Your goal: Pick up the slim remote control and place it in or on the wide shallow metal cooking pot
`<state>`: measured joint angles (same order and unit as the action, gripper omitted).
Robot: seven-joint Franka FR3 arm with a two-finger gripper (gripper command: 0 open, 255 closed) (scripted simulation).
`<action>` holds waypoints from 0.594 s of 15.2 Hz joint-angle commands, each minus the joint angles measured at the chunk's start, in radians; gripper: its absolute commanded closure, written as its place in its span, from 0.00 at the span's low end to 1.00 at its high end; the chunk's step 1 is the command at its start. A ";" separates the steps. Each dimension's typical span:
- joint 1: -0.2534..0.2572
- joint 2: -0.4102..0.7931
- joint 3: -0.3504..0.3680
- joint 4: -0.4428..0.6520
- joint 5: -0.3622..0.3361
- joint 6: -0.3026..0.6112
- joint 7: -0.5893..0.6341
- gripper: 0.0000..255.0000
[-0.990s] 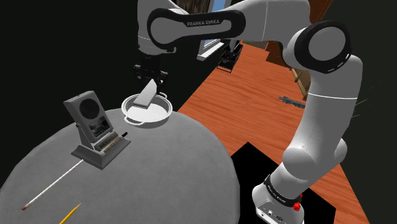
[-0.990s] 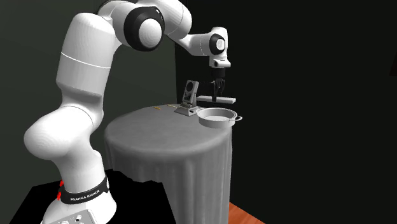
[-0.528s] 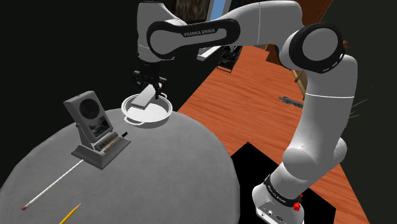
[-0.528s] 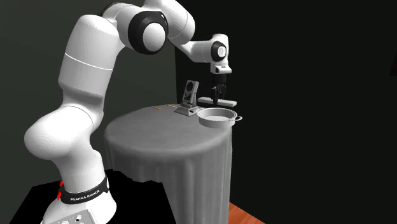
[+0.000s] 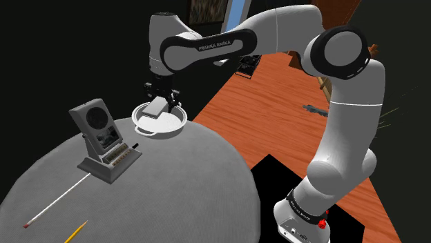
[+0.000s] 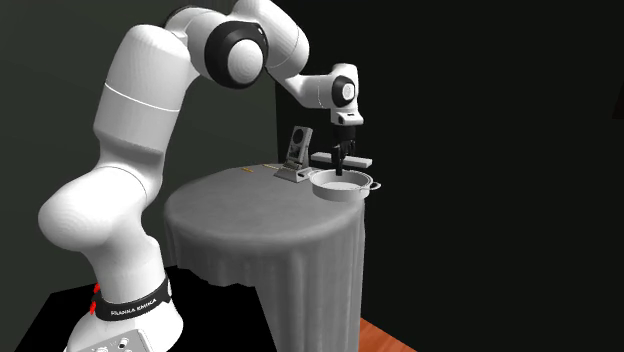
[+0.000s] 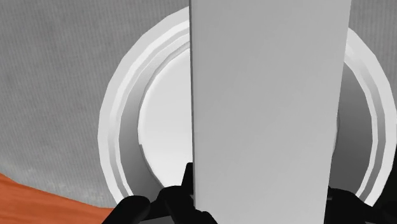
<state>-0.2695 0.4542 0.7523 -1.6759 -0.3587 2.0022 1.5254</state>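
One white remote (image 7: 270, 95), clamped in the gripper (image 5: 160, 92), hangs just above the pot (image 5: 159, 132).

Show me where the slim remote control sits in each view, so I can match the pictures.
Shoulder view: the pale remote control, held by the gripper just over the pot, left of the middle.
Second exterior view: a thin level bar just above the pot, right of the middle.
Wrist view: a broad white slab clasped between the fingers, in front of the pot.
Shared landmark: the pot's round rim.
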 commanded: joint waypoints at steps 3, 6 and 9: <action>0.004 0.021 -0.006 -0.008 -0.004 0.000 0.002 1.00; 0.004 0.021 -0.005 -0.008 -0.005 0.000 0.002 1.00; -0.007 0.011 -0.003 -0.016 0.001 0.001 -0.006 0.00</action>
<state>-0.2733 0.4606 0.7522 -1.6834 -0.3580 2.0037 1.5215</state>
